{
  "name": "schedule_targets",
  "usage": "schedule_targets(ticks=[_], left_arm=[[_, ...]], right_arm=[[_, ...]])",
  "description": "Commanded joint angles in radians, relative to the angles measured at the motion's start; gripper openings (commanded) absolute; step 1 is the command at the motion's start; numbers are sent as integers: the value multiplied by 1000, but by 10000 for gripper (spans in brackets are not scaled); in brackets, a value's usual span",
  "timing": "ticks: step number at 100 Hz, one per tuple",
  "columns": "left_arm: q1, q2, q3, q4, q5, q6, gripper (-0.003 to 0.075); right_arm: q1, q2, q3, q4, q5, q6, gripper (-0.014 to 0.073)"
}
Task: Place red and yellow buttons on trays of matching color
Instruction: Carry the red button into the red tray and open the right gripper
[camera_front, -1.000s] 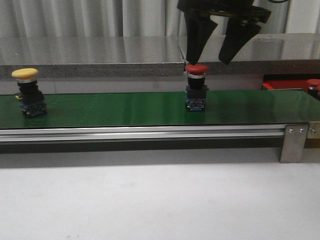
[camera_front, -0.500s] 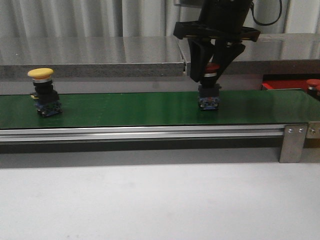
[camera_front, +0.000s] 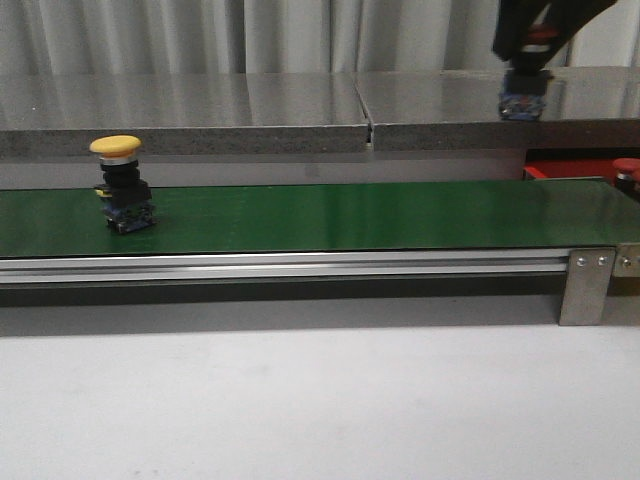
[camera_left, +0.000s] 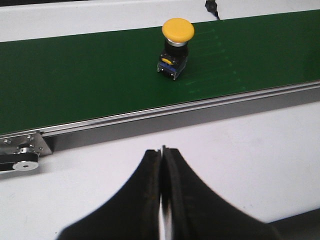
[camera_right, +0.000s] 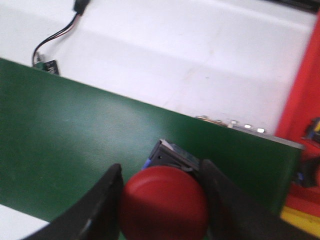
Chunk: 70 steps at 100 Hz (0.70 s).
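Two arms: right gripper (camera_front: 527, 45) is up high over the belt's (camera_front: 330, 215) right end, left gripper (camera_left: 162, 172) low over the white table (camera_left: 240, 145), fingers pressed together, holding nothing
Red button (camera_right: 164, 209): pinched between the right fingers (camera_right: 102, 200), lifted off the belt
Yellow button (camera_front: 120, 182): upright on the belt, far left
Red tray (camera_front: 570, 168): behind the belt's right end
Right wrist only: yellow strip (camera_right: 300, 216) beside the tray

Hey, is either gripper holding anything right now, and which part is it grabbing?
The right gripper holds the red button, its fingers clamped on either side of the domed cap. The left gripper is shut on nothing.
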Motion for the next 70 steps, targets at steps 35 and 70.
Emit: schedule_targets(ticks=[35,70], left_arm=[[-10,-2,-26,-16,-63,0,-19],[-10,-2,-26,-16,-63,0,-19]], right_arm=[[-284,-63,-28,4,-31,-12,118],[-398,-6,-28,-3,-65,-12,118]])
